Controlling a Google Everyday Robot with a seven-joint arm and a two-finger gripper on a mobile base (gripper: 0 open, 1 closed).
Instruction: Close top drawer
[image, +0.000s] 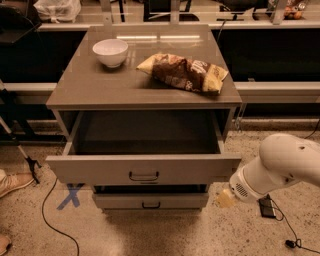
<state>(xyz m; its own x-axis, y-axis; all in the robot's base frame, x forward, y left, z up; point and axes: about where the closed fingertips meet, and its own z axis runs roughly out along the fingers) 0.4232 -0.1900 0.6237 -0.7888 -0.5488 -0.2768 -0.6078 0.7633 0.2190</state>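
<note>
At the cabinet's front: top drawer (145, 169), pulled well out, its box open to view. Low beside its right front corner: gripper (226, 198), clenched or released cannot be told, probably stationed there to push the front inward. Above, on the cabinet top (95, 87): bowl (110, 51), chip bag (183, 73).

Arm (292, 160) was a smooth, white, rounded shell narrowing to a short cylindrical wrist (252, 182) with a small dotted grille patch (241, 190). Gripper (226, 198) sat at the wrist's end, lower right of view: a pale yellowish tip.
</note>
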